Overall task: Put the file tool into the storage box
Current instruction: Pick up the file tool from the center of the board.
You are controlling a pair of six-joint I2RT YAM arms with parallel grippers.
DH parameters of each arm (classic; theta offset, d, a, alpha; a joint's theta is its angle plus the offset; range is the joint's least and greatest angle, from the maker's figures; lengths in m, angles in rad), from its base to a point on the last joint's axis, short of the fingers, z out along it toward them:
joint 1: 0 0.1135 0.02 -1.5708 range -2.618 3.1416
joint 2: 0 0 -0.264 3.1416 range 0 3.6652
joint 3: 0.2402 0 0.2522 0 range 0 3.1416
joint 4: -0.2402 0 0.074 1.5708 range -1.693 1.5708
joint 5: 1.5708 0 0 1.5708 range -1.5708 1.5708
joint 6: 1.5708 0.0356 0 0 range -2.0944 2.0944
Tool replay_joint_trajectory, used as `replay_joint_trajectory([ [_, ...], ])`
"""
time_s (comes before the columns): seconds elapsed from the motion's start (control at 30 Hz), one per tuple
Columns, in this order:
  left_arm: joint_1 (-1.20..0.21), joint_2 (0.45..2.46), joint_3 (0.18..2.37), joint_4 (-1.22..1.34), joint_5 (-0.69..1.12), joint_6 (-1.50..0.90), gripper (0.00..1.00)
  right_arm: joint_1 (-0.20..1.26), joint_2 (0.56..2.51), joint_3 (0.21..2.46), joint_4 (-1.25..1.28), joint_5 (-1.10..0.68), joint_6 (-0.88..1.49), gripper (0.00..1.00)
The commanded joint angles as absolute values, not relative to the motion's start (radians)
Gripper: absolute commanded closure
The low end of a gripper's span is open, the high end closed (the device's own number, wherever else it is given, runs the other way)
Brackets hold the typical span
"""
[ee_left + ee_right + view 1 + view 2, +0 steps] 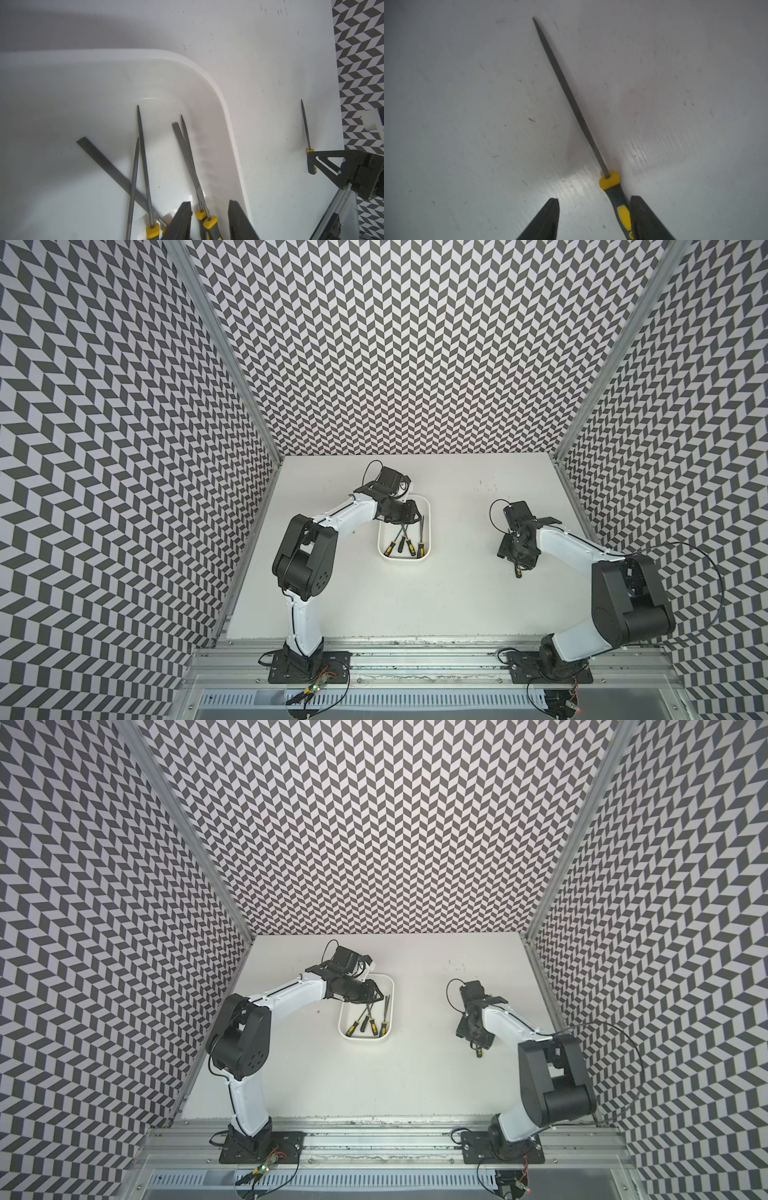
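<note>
Right claw [593, 199] stands apart over the desk [467, 104]; the pointed file [571, 99] lies flat, its handle between the jaws, just beside one; left claw [209, 202], also apart, hangs over the storage box [401, 559]; other files [143, 155] lie beneath it.

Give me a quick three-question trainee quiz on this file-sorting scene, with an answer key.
1. True or false: the white shallow plastic storage box holds no files.
2. The yellow-and-grey-handled steel file between the right hand's fingers lies: A on the white table; B in the box; C in the air.
3. Fill in: the right hand's jaws are ___.
Key: 1 false; 2 A; 3 open.
</note>
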State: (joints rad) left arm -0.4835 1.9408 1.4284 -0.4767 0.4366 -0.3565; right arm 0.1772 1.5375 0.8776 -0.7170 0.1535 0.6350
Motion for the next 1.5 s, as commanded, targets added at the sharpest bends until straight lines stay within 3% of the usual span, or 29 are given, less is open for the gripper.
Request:
replay_joint_trajectory([
  [0.0,-0.477,1.895,1.417,-0.458,0.450,-0.341,0.65,0.152,1.501,0.854,-0.697,0.204,0.646,0.41],
  [0.3,-0.469,1.908,1.434,-0.458,0.455,-0.342,0.65,0.091,1.532,0.766,-0.622,-0.004,0.631,0.46],
  [0.37,-0.468,1.911,1.437,-0.460,0.454,-0.341,0.65,0.077,1.543,0.750,-0.591,-0.064,0.622,0.53],
  [0.5,-0.461,1.912,1.444,-0.468,0.453,-0.337,0.65,0.065,1.570,0.740,-0.556,-0.115,0.609,0.86],
  [0.6,-0.455,1.908,1.446,-0.470,0.453,-0.335,0.65,0.067,1.574,0.751,-0.537,-0.149,0.596,1.00],
  [0.8,-0.436,1.918,1.466,-0.446,0.503,-0.355,0.65,0.091,1.565,0.832,-0.438,-0.386,0.571,1.00],
  [1.1,-0.430,1.965,1.540,-0.412,0.601,-0.388,0.64,0.314,1.613,1.067,-0.426,-0.665,0.444,1.00],
  [1.47,-0.442,1.957,1.514,-0.374,0.630,-0.416,0.64,0.419,1.766,1.252,-0.387,-0.799,0.404,1.00],
])
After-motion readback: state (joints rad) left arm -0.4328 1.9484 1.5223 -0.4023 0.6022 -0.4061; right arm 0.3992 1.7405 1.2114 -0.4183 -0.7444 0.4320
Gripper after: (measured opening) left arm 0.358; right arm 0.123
